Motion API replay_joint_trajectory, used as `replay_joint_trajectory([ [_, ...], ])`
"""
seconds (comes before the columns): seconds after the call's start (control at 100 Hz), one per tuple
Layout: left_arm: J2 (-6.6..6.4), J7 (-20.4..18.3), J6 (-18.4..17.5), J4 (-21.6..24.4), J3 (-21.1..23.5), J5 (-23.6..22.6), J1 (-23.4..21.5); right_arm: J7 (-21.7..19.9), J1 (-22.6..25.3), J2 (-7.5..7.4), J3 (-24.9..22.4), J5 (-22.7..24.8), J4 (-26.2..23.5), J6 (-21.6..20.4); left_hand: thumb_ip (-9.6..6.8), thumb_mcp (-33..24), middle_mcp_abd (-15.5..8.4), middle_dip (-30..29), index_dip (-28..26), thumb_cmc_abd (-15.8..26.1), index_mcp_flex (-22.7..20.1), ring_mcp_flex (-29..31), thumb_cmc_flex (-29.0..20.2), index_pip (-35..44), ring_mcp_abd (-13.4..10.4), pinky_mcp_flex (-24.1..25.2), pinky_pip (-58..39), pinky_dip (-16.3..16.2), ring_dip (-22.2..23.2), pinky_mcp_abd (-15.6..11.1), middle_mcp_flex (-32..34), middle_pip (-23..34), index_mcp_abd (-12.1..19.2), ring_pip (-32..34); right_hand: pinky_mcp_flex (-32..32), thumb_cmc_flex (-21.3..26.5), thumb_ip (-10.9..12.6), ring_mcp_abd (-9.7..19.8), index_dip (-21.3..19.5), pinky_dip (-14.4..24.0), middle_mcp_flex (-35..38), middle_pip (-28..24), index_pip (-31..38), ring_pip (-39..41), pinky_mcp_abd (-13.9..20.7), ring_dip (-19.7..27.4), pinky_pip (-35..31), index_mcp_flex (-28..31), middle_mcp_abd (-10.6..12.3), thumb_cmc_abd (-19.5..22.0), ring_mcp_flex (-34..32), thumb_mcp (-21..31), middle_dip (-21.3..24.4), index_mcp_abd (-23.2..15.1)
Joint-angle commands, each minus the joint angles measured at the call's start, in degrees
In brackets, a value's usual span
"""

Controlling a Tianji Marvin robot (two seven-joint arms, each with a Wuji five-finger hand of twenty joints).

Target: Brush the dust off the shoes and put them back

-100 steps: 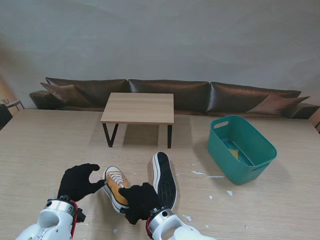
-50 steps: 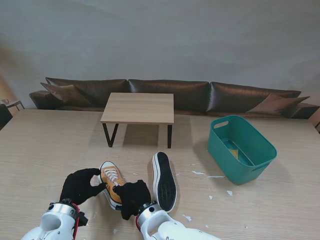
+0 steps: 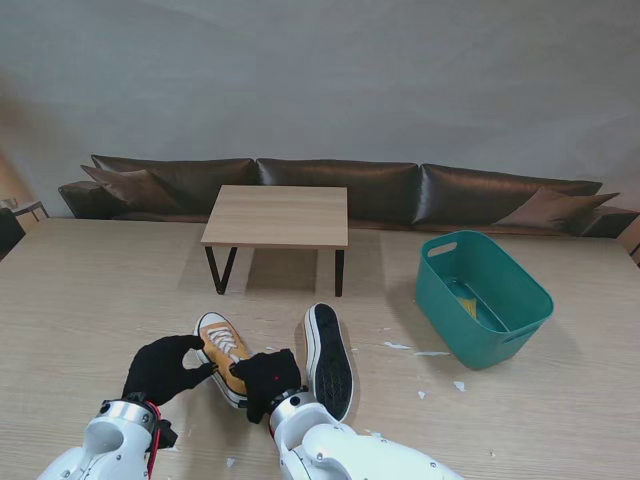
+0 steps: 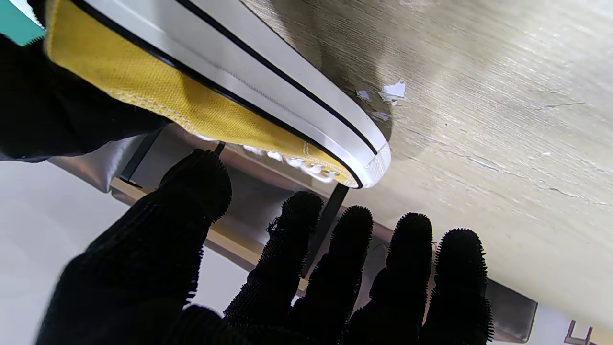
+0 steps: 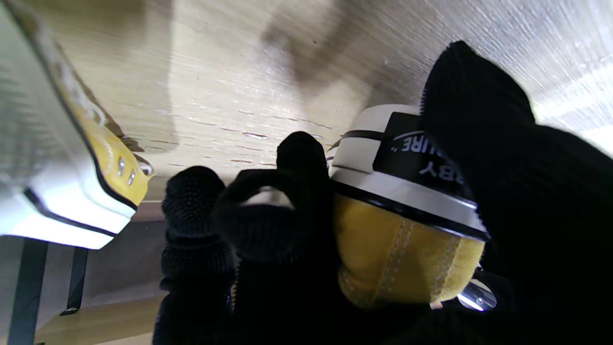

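Partly hidden under the right hand (image 3: 268,378), the yellow shoe (image 3: 221,352) shows all but part of its heel end past those fingers, which clasp its heel. Its white sole is rimmed in black. Beside its toe, the left hand (image 3: 163,368) spreads empty fingers.

Heel of yellow shoe (image 3: 222,353) covered by right hand (image 3: 268,381) in stand view; heel label half hidden by thumb in right wrist view, lettering unreadable; contents of green basket (image 3: 482,296) too small to be identified; second shoe (image 5: 57,143) blurred, cut by frame edge
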State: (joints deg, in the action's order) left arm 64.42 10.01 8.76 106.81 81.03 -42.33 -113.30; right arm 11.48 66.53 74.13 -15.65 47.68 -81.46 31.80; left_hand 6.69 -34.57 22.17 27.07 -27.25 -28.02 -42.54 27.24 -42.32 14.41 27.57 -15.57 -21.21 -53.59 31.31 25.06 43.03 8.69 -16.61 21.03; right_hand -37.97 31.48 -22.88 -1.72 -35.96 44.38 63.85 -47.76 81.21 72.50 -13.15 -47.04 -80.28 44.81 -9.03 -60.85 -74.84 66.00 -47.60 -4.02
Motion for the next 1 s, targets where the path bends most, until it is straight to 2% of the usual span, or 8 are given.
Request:
replay_joint_trajectory([
  [0.0,0.08,-1.22,-0.08,-0.11,-0.11,0.46,0.07,-1.09,0.03,0.29,0.15,-0.22,0.50,0.05,-1.55,1.06,0.75,0.89,-0.46,1.43,-0.46,0.48,-1.33,-0.60,1.42,0.81,1.25,-0.84,0.38,1.21,0.92,-0.37,-0.78,-0.30,-9.93,0.07,2.54,0.78,-1.44,0.97,-0.08,-4.17,-3.39,-0.33,0.22,0.45,-3.12,1.84,6.92,5.86,-0.49,3.16,0.12,-0.50],
  [0.19,0.03,-1.71,-0.02,-0.43,-0.36,0.86,0.61,-1.41,0.77,-0.20,-0.28,-0.56,-0.10,0.14,-1.59,1.24,0.71,0.88,-0.47,1.53,-0.37,0.28,-1.40,-0.69,1.44,0.95,1.41,-0.90,0.19,1.25,0.86,-0.40,-0.92,-0.66,-6.77,-2.77,2.92,-0.15,1.88,1.25,-4.76,-3.04,-15.87,-3.96,-0.15,2.13,-3.21,-2.77,6.11,7.23,-0.40,2.43,1.52,0.57],
  [0.23,0.01,-1.83,0.01,-0.51,-0.42,0.92,0.74,-1.71,0.87,-0.51,-0.29,-0.35,-0.47,0.06,-1.60,1.30,0.73,0.89,-0.48,1.54,-0.38,0.32,-1.40,-0.69,1.37,0.95,1.43,-0.91,0.17,1.24,0.90,-0.38,-0.78,-0.68,-5.86,-4.38,4.66,-0.48,1.54,1.33,-6.19,-2.68,-20.82,-5.34,-0.29,2.43,-3.00,-3.28,5.88,7.75,-0.09,2.96,3.22,1.96],
  [0.27,-0.02,-2.00,-0.02,-0.59,-0.47,0.97,0.87,-1.98,0.96,-0.82,-0.29,-0.03,-0.81,-0.02,-1.60,1.32,0.64,0.89,-0.47,1.49,-0.26,0.29,-1.39,-0.75,1.36,0.93,1.43,-0.92,0.15,1.22,0.88,-0.39,-0.78,-0.74,-5.25,-6.42,9.52,-0.46,-0.38,1.41,-7.22,-2.80,-25.19,-5.95,-0.08,2.28,-2.87,-3.54,5.81,8.47,0.37,3.46,3.89,3.43],
  [0.32,-0.05,-2.18,-0.08,-0.65,-0.53,1.09,1.01,-2.01,1.20,-1.10,-0.44,0.26,-1.11,-0.25,-1.62,1.32,0.77,0.89,-0.50,1.47,-0.40,0.23,-1.44,-0.70,1.42,0.97,1.47,-0.94,0.10,1.21,0.90,-0.38,-0.80,-0.82,-5.05,-7.32,12.14,-0.38,-2.30,1.45,-7.47,-2.98,-26.93,-6.12,-0.09,2.20,-2.93,-3.68,5.81,8.49,0.57,3.80,4.10,4.06],
  [0.47,-0.11,-2.53,-0.30,-0.78,-0.55,1.18,1.22,-2.15,1.85,-1.96,-1.31,0.75,-2.35,-0.96,-1.62,1.44,0.76,0.88,-0.51,1.54,-0.33,0.09,-1.47,-0.74,1.42,1.04,1.56,-0.95,-0.01,1.17,0.82,-0.42,-0.80,-1.03,-2.84,-9.46,12.18,-1.20,-0.90,1.24,-10.65,-1.60,-32.24,-7.97,-0.49,2.69,-1.78,-7.77,5.23,8.04,3.15,2.78,4.89,6.04],
  [0.73,-0.24,-3.36,-1.18,-1.59,-0.51,1.75,2.10,-3.14,3.80,-4.29,-4.56,1.69,-6.96,-3.40,-1.60,1.75,0.51,0.86,-0.54,1.71,-0.35,0.04,-1.38,-0.76,1.37,1.31,1.90,-0.76,-0.29,1.26,0.83,-0.41,-0.78,-1.44,2.83,-14.40,11.89,-3.97,5.14,1.56,-16.22,2.92,-39.92,-12.69,-1.87,3.95,1.28,-12.59,3.76,7.81,9.61,-0.31,8.36,5.26],
  [0.99,-0.54,-4.95,-2.02,-1.36,-0.35,1.76,2.51,-2.36,7.55,-5.31,-9.44,-0.28,-10.62,-6.55,-1.54,2.32,0.35,0.85,-0.48,1.69,-0.02,0.01,-1.02,-0.95,1.37,1.31,1.99,-0.65,-0.41,1.24,0.80,-0.40,-0.66,-1.62,10.91,-19.25,12.28,-8.28,9.42,-2.81,-22.28,9.47,-43.99,-25.93,-6.60,8.52,14.18,-15.77,2.73,13.18,17.59,-5.85,13.11,3.05],
])
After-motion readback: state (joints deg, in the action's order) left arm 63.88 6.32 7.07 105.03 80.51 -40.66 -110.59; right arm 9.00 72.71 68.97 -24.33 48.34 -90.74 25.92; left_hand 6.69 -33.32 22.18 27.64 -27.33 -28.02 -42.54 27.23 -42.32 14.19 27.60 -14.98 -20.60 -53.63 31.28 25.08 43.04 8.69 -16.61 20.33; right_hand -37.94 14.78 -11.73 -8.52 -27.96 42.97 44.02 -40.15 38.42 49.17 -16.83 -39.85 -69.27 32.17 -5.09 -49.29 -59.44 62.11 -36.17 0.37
